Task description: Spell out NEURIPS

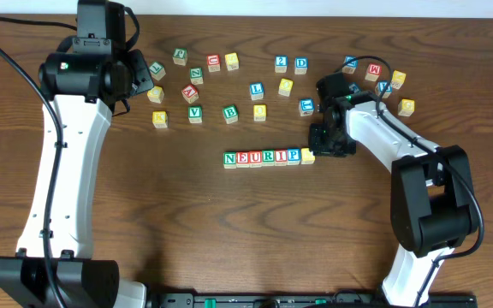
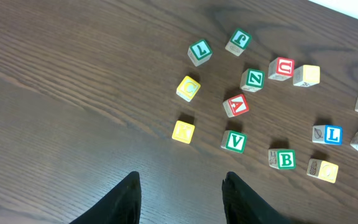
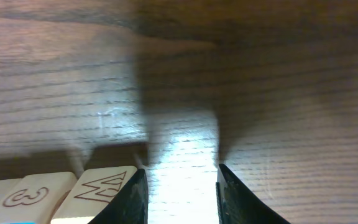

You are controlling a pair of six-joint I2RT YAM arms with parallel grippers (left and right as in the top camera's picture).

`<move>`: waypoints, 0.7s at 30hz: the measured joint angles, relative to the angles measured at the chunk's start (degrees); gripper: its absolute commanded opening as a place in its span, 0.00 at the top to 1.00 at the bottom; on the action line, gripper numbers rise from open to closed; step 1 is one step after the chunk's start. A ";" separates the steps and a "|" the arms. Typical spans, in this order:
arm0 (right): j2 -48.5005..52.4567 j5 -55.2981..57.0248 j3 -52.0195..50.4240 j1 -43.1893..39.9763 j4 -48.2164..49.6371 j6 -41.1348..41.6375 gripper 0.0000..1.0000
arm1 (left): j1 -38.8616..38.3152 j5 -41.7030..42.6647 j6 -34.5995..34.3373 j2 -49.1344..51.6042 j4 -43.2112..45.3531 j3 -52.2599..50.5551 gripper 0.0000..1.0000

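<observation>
Six pale cubes reading N (image 1: 230, 159), E, U, R, I, P (image 1: 293, 156) lie in a straight row at mid-table. A yellow-faced cube (image 1: 307, 156) closes the row's right end. My right gripper (image 1: 322, 147) hovers low just right of that cube. In the right wrist view it (image 3: 182, 183) is open, with only bare wood between the fingers. The end cube (image 3: 98, 186) lies outside the left finger (image 3: 135, 196). My left gripper (image 1: 137, 75) is at the back left; in its wrist view it (image 2: 180, 186) is open and holds nothing.
Loose cubes are scattered across the back of the table: green L (image 2: 199, 51), red A (image 2: 235, 105), green V (image 2: 234, 141), green B (image 2: 284, 158), blue L (image 2: 331, 134), blue 2 (image 1: 281, 63), blue D (image 1: 301, 64) and a cluster at the back right (image 1: 383, 81).
</observation>
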 measured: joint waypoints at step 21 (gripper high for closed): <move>0.00 -0.96 0.00 1.88 0.61 -1.14 0.61 | 0.00 0.00 -0.02 0.00 0.00 0.00 0.58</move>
